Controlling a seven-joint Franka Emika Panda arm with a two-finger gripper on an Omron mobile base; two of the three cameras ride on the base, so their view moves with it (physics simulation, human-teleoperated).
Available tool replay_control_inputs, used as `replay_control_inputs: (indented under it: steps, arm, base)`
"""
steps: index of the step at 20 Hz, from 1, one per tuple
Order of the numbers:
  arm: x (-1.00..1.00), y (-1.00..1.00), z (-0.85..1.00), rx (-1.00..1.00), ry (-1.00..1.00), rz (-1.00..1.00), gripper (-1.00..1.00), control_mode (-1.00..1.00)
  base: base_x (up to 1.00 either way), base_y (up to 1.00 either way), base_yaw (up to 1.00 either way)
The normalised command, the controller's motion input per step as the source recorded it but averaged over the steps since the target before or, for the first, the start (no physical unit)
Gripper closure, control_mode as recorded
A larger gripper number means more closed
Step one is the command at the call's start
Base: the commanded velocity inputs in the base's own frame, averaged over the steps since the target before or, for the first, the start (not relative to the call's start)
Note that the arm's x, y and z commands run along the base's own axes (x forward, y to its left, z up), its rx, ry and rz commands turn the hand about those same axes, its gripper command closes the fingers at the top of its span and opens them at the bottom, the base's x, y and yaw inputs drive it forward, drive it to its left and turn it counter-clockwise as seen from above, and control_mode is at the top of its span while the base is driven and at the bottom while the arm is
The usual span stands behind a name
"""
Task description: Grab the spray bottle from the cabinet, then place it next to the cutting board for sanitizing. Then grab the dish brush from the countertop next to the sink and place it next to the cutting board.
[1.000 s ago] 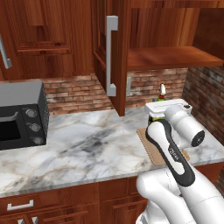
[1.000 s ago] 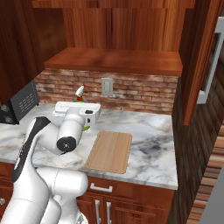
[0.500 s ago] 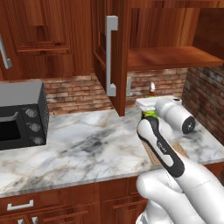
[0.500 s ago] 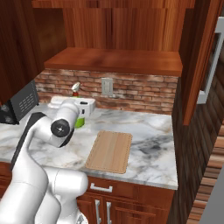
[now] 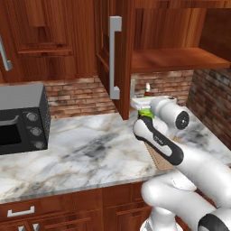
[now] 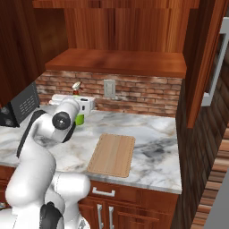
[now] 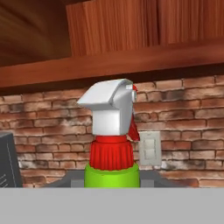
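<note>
Hand view: spray bottle upright between fingers, clamped on its body.

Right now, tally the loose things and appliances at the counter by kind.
Spray bottle: 1
Cutting board: 1
Microwave: 1
Total: 3
</note>
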Motion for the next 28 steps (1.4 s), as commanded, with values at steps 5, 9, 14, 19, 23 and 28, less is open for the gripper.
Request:
replay_control_inputs:
  steps: [5, 9, 14, 19, 23, 28]
  arm:
    - [0.61, 0.0, -0.21, 0.0, 0.0, 0.14, 1.0, -1.0]
    - [0.55, -0.01, -0.37, 0.0, 0.0, 0.23, 1.0, -1.0]
    - [0.41, -0.12, -0.47, -0.01, -0.05, 0.25, 1.0, -1.0]
    - [0.37, -0.12, -0.43, -0.01, -0.08, 0.26, 1.0, -1.0]
    - [0.33, -0.08, -0.34, -0.02, -0.09, 0.23, 1.0, -1.0]
    - [0.42, -0.06, -0.25, -0.01, -0.05, 0.18, 1.0, -1.0]
  base:
    - [0.0, 0.0, 0.0]
    - [0.0, 0.0, 0.0]
    - [0.0, 0.0, 0.0]
    - [0.0, 0.0, 0.0]
    - [0.0, 0.0, 0.0]
    - [0.0, 0.0, 0.0]
